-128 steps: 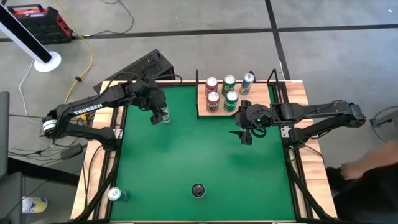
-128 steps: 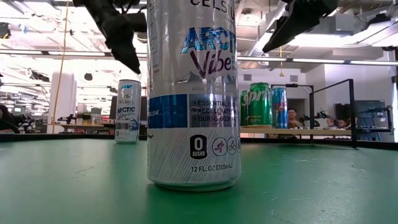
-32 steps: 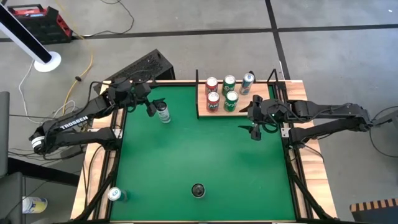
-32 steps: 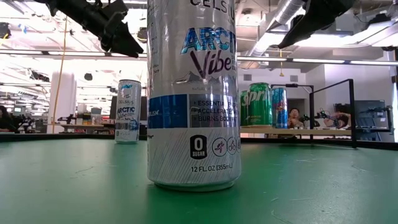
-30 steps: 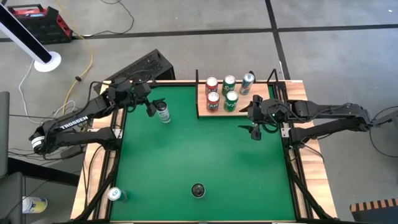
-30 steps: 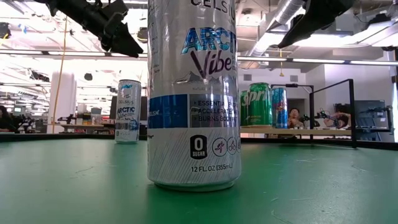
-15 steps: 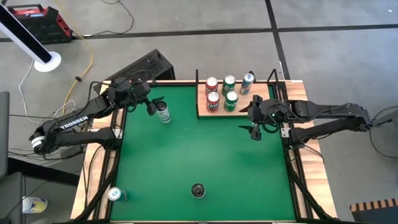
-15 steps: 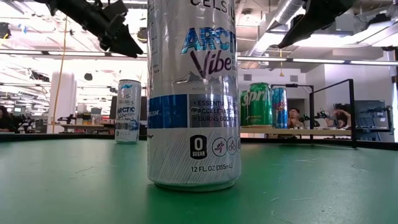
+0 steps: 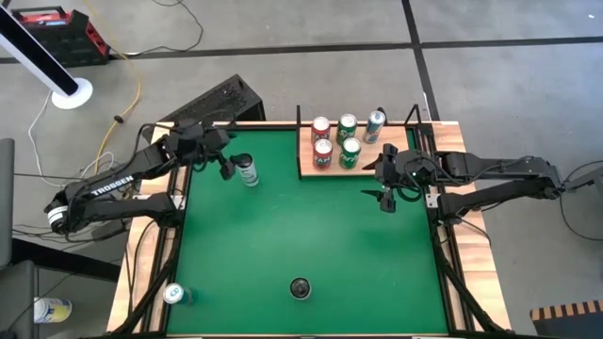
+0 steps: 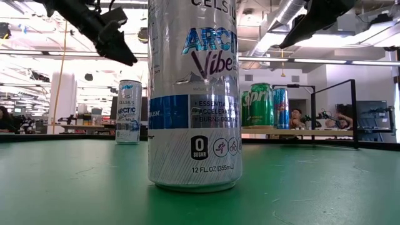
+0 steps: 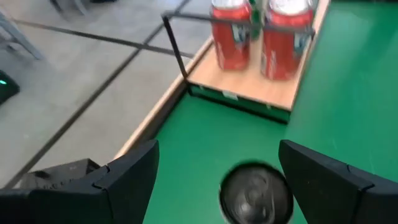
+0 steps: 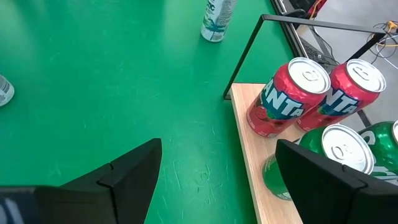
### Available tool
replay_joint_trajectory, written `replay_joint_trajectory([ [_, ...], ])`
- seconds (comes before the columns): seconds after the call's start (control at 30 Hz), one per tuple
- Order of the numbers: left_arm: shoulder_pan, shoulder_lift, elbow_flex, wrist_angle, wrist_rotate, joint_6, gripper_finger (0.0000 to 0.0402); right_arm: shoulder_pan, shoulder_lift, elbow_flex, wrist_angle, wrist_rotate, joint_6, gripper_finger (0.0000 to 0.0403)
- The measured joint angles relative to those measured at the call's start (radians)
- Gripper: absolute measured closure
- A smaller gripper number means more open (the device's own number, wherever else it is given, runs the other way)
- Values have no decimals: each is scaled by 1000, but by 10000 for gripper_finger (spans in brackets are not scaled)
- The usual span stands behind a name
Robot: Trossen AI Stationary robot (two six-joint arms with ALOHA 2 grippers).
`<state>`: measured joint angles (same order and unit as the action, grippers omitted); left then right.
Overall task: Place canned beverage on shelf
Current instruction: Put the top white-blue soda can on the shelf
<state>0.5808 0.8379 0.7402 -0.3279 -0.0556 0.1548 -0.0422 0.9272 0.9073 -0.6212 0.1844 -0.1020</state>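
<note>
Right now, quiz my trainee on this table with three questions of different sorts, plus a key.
1. How many cans stand on the shelf?
2. True or false: the left end effector is shut on the white can.
3. The right end effector is: A) over the green mat beside the shelf, B) over the shelf, C) at the table's near edge.

Key: 1. Five: two red, two green, one blue. 2. False; open, holding nothing. 3. A.

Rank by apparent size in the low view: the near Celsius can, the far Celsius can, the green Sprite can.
1. Near Celsius can, largest only because it is closest.
2. Far Celsius can and Sprite can look alike; unranked.
</note>
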Motion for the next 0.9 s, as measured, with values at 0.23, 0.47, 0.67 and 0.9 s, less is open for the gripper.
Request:
replay_joint_trajectory([
  [0.23, 0, 0, -76, 30, 58, 83, 85, 0, 0, 0, 1, 0, -6, 62],
  [0.47, 2, 0, -124, 113, 74, 114, 85, 0, 0, 0, 1, 0, -3, 62],
  [0.67, 2, 0, -124, 121, 160, 60, 85, 0, 0, 0, 1, 0, -3, 62],
  [0.9, 7, 41, -124, 133, 171, 43, 85, 0, 0, 0, 0, 0, -3, 62],
])
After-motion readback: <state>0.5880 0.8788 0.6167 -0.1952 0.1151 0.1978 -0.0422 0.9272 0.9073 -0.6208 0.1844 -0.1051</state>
